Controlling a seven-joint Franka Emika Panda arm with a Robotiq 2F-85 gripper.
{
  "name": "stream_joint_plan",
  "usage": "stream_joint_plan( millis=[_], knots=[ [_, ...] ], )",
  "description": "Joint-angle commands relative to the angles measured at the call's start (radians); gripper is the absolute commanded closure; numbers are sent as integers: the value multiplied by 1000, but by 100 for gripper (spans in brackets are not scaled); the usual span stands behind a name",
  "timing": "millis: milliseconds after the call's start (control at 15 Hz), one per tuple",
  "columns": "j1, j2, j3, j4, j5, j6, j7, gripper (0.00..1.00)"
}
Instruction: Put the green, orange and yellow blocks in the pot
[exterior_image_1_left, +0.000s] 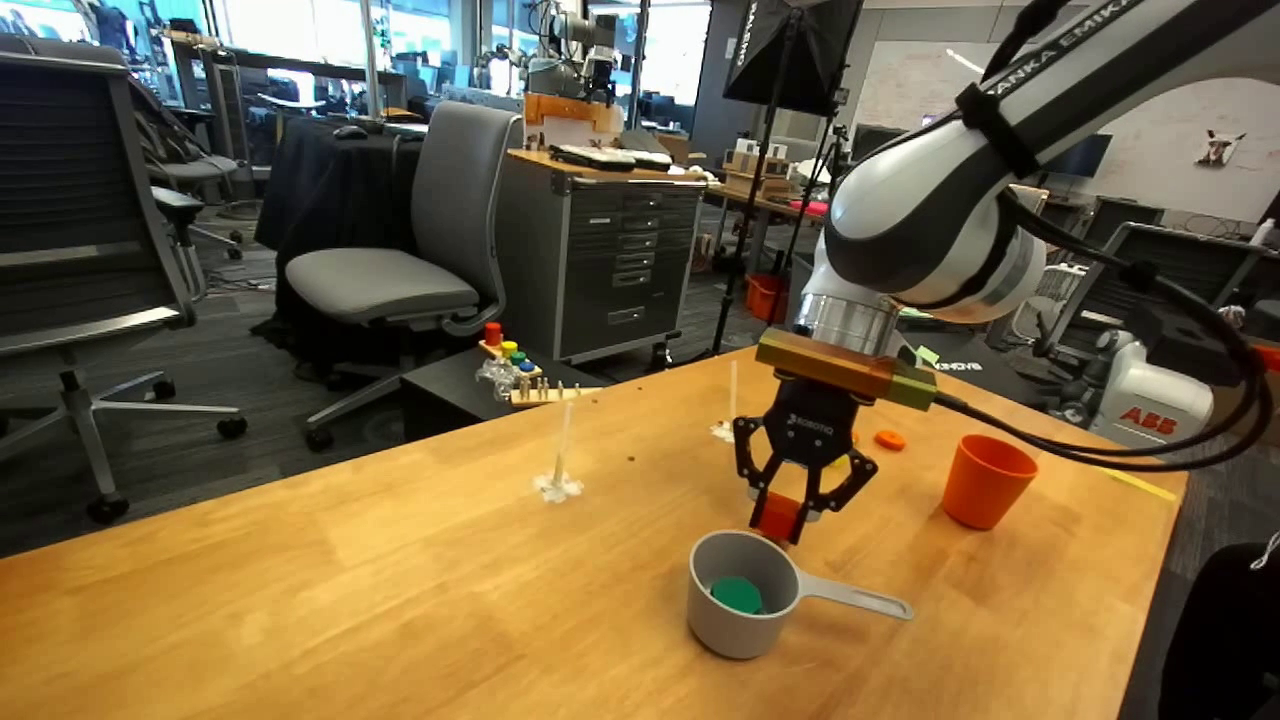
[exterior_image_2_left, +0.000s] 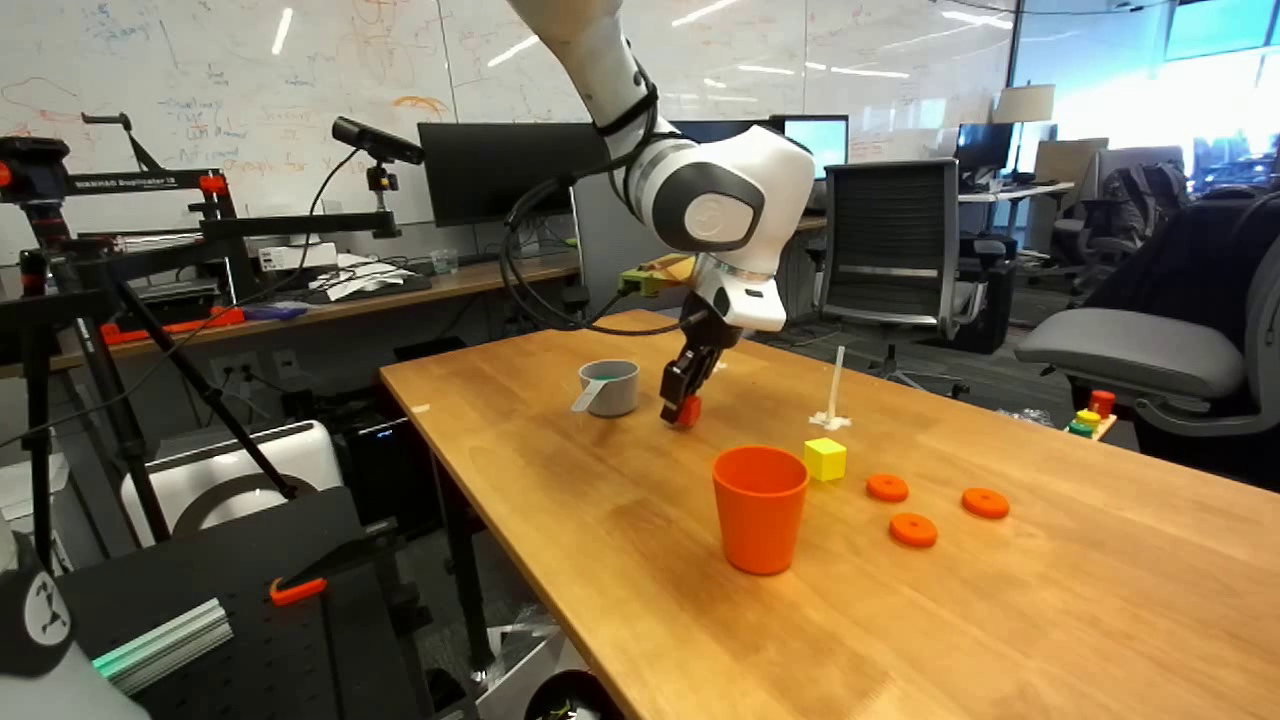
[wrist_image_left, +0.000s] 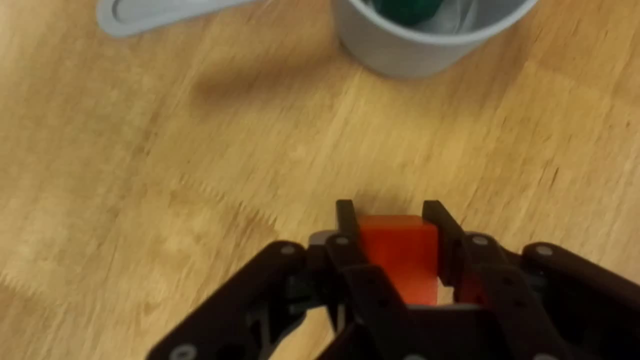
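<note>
Step in hand: second block, pick-up stage. The green block (exterior_image_1_left: 737, 594) sits inside the grey saucepan (exterior_image_1_left: 733, 638), below its rim, so that part of the task reads as done.

Gripper (wrist_image_left: 391, 222): narrowed to the width of the red-orange cube (wrist_image_left: 400, 255), one finger against each of two opposite sides; it appears to have hold of it. The cube is just beside the saucepan, outside it, with a strip of bare wooden table (wrist_image_left: 310, 145) between them in the wrist view. Cannot tell whether the cube is clear of the tabletop.

Yellow cube (exterior_image_2_left: 825, 459): on the table, well apart from the saucepan, to its right and nearer the camera in an exterior view. Orange-red cup (exterior_image_2_left: 760, 520): also well apart from the saucepan, nearer the camera; not a target.

Next move, as judged: raise the cube until it passes above the saucepan's rim, make the short shift over the opening, then let go. The handle (exterior_image_1_left: 855, 597) points off to the side of the saucepan, away from the direct path. Risk: too low a lift would knock the saucepan's wall and push it along. The yellow cube then remains to be fetched.
</note>
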Motion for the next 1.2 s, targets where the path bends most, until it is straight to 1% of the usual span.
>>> stream_joint_plan(
  millis=[0,200,533,800,1133],
  knots=[
    [12,-71,67,-52,42,34,-51,88],
    [30,-101,102,-51,47,30,-51,88],
    [49,-170,126,-79,66,34,-50,88],
    [23,-166,138,-54,118,-14,-94,88],
    [-19,-121,122,-20,201,-84,-163,88]
  ],
)
